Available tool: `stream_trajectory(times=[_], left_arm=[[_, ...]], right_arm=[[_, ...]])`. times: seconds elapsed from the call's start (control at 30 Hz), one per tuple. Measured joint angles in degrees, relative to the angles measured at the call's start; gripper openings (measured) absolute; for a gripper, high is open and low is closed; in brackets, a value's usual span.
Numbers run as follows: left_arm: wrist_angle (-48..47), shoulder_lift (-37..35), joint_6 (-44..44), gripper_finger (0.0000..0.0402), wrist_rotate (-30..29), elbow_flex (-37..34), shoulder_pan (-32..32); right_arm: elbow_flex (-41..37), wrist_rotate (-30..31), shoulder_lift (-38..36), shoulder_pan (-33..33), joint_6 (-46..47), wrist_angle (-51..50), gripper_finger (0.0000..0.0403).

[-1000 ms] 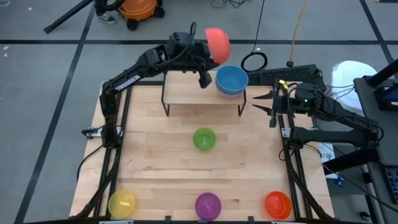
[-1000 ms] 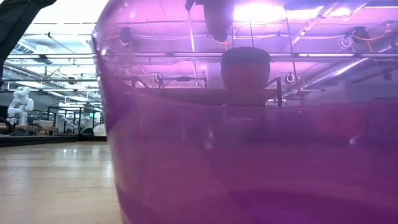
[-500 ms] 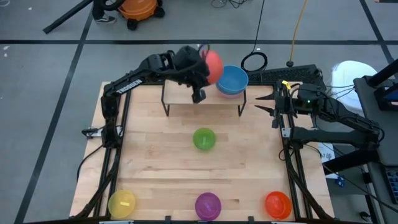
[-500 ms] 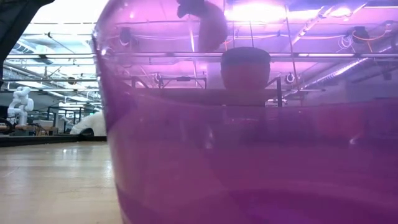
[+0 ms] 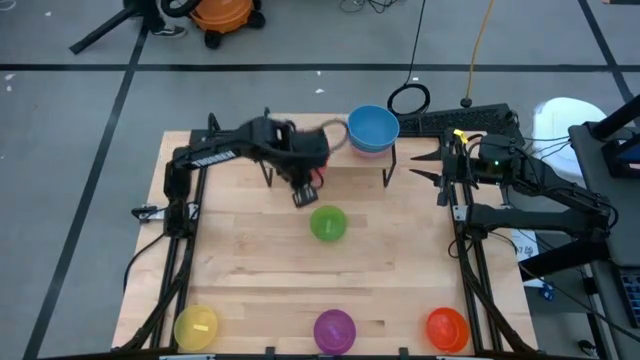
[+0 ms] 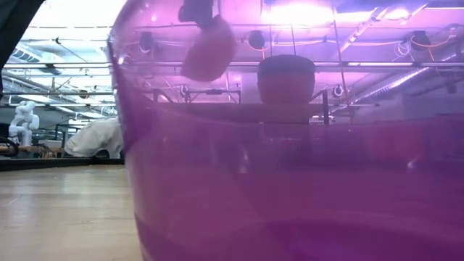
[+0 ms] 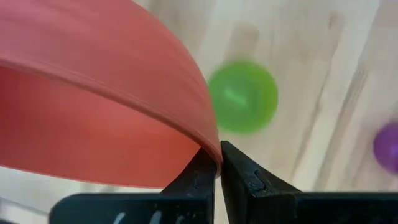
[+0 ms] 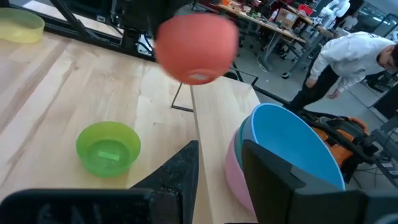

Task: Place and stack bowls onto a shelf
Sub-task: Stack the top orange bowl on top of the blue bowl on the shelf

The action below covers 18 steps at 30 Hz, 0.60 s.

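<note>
Wood table point(image 5: 250, 260) up front, and the left gripper point(image 7: 217, 163), pinching a red bowl point(image 8: 196, 46) by its rim, hangs near the shelf point(image 8: 221, 118) at the far edge; probably mid-carry toward the green bowl point(image 5: 373, 126), while the right gripper point(image 5: 425, 165) waits wide open.

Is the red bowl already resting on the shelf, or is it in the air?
In the air: the left hand pinches the red bowl by its rim in front of the shelf.
</note>
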Motion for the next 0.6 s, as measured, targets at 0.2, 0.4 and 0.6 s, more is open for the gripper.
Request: stream_trajectory(times=[0.2, 0.4, 0.6], left_arm=[[-0.39, 0.97, -4.25, 0.0010, 6.89, -7.57, -6.24], [0.17, 1.82, -6.63, 0.0010, 9.90, -16.01, -11.68], [0.19, 1.71, -9.25, 0.0010, 11.51, -24.45, -15.31]], right_arm=[[0.00, -0.29, 0.53, 0.04, 1.30, -0.17, 0.0116], [0.00, -5.82, 0.93, 0.07, 1.32, 0.49, 0.0116], [0.00, -6.27, 1.36, 0.09, 3.33, 1.64, 0.0116]])
